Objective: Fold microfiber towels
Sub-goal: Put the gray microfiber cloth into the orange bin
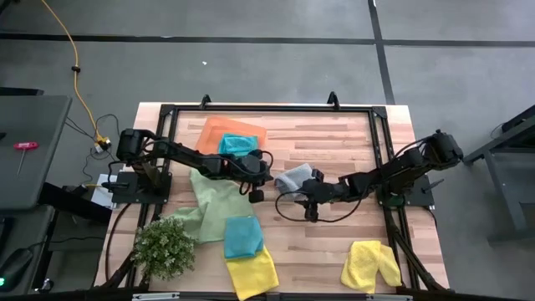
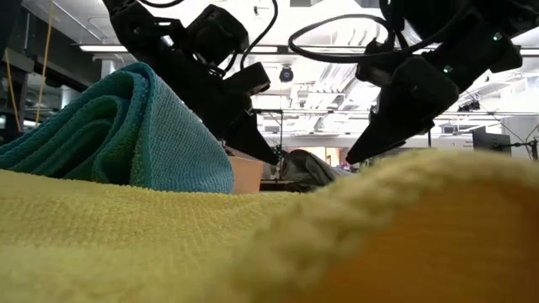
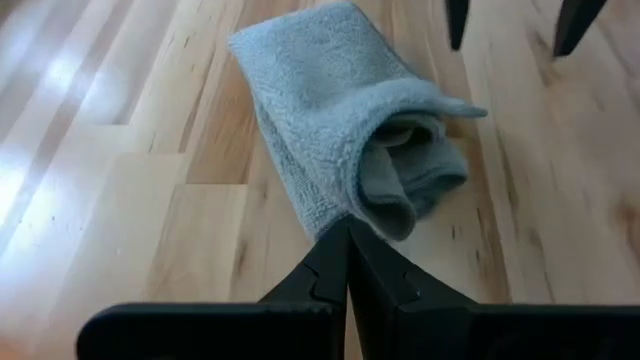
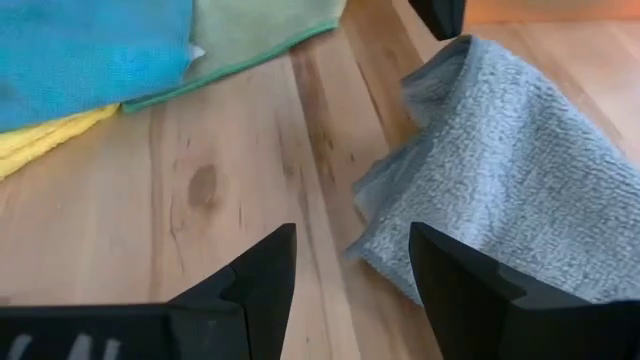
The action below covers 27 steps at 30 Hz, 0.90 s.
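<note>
Wooden table [image 1: 334,242] carried the half-rolled grey towel [image 1: 294,177] mid-surface, left gripper [image 1: 256,196] pinched empty just beside it, right gripper [image 1: 311,216] partly open opposite, likely to pinch its edge.

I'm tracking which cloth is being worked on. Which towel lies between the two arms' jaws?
The grey towel, rumpled mid-table between the left gripper and right gripper. The other towels lie farther off.

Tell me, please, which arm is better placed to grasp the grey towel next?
Probably the right: the right gripper is open beside the grey towel's edge, while the left gripper is shut with its tips at the towel's fold.
</note>
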### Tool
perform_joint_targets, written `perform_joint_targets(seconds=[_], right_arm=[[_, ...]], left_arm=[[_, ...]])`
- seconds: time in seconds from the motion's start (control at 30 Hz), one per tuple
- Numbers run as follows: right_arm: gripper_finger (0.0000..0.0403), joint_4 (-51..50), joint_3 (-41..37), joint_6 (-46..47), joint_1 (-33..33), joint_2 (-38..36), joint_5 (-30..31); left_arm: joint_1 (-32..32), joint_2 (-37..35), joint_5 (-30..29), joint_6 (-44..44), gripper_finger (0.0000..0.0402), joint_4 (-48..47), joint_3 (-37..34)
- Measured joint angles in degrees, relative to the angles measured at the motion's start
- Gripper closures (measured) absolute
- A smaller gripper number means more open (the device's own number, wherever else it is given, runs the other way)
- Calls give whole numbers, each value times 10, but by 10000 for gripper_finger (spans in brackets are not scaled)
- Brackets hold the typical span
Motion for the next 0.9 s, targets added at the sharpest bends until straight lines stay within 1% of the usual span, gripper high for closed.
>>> perform_joint_targets(seconds=[0.07, 0.2, 0.23, 0.4, 0.53, 0.7, 0.77, 0.9], right_arm=[[215, -2, 0, 5, 3, 0, 16], [215, 5, 0, 26, 5, 0, 79], [215, 6, 0, 29, 4, 0, 83], [214, 10, 0, 49, 4, 0, 69], [214, 25, 0, 38, 4, 0, 64], [214, 99, 0, 1, 0, 35, 73], [214, 97, 5, -17, -1, 57, 101], [214, 55, 37, -20, -3, 80, 165]], left_arm=[[0, 0, 0, 13, 401, 0, 0], [0, 0, 0, 35, 401, 0, 0], [0, 0, 0, 36, 401, -1, 0], [2, 0, -4, 38, 401, -7, 0], [2, 0, -9, 45, 401, -7, 0], [0, 0, -34, 56, 401, -5, 0], [0, 0, -35, 63, 401, -4, 0], [0, 0, -48, 68, 401, -4, 0]])
